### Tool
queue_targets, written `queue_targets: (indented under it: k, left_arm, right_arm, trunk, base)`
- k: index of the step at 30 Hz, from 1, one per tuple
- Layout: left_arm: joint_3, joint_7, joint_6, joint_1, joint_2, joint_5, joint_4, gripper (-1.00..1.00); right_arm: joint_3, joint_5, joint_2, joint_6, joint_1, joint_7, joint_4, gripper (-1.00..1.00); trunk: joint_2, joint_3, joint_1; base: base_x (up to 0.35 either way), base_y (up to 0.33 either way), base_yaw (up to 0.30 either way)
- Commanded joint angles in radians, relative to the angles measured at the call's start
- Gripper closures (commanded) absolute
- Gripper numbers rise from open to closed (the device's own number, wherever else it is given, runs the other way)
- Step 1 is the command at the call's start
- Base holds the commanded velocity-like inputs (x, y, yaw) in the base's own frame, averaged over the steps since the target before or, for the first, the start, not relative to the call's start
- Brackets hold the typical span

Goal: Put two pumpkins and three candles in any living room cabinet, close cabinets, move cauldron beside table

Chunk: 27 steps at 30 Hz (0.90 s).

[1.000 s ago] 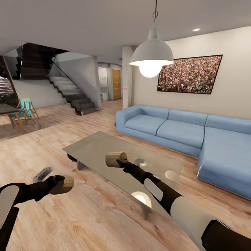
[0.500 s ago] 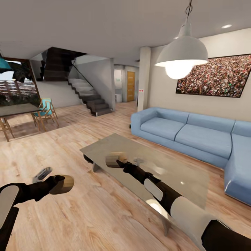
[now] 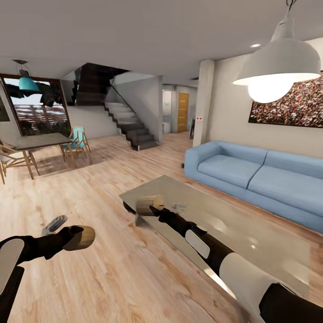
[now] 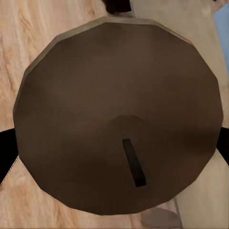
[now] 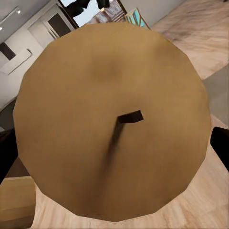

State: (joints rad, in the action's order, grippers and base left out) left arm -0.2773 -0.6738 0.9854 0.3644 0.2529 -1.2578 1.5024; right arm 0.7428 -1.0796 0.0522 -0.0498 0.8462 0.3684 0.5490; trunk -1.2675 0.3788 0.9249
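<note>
Head view, robot turning while carrying. Over the last second the whole scene has slid toward the right of the frame: the blue sofa (image 3: 251, 175) and the pendant lamp (image 3: 278, 67) have shifted right, and a dining table with chairs (image 3: 36, 142) and a window have come in at the upper left. I read this as my base or head swinging left, not as any object moving. Both arms keep the same place in the frame, so the loads are riding steadily.

Left gripper (image 3: 74, 235), lower left: its fingers are clamped on a candle (image 3: 81, 237), held out over the wooden floor. In the left wrist view the candle's flat wick face (image 4: 119, 119) sits square between the dark fingers at either edge.

Right gripper (image 3: 154, 208), centre: closed round a second candle (image 3: 148, 206), which hangs above the near corner of the glass-topped coffee table (image 3: 251, 242). The right wrist view shows that candle's face (image 5: 114, 119) centred likewise.

Judgement: two of three candles are in hand; I take the turn as a search for the cabinet.
</note>
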Motion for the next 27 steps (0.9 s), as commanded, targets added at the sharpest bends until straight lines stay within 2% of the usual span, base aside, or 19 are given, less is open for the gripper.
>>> queue_targets:
  k: [1, 8, 21, 27]
  left_arm:
    - [-0.001, -0.01, 0.001, 0.001, 0.0, -0.012, 0.001, 1.0]
    - [-0.002, -0.011, 0.001, 0.001, 0.0, -0.012, 0.001, 1.0]
    - [-0.001, -0.01, 0.001, 0.001, 0.0, -0.012, 0.001, 1.0]
    - [0.0, -0.01, 0.001, 0.001, -0.001, -0.012, 0.001, 1.0]
  right_arm:
    - [0.006, -0.011, 0.0, -0.005, 0.002, 0.001, -0.001, 1.0]
    - [0.006, -0.011, 0.0, -0.006, 0.002, 0.001, -0.001, 1.0]
    - [0.007, -0.01, 0.0, -0.005, 0.002, -0.001, -0.001, 1.0]
    - [0.009, -0.009, 0.001, -0.005, 0.002, -0.05, -0.001, 1.0]
  trunk:
    - [-0.001, 0.001, 0.001]
    - [-0.001, 0.0, 0.001]
    - [-0.001, -0.007, 0.001]
    - [-0.001, -0.007, 0.001]
  base:
    - [0.271, 0.207, 0.016]
    - [0.271, 0.207, 0.06]
    - [0.237, 0.177, 0.243]
    - [0.036, 0.029, 0.264]
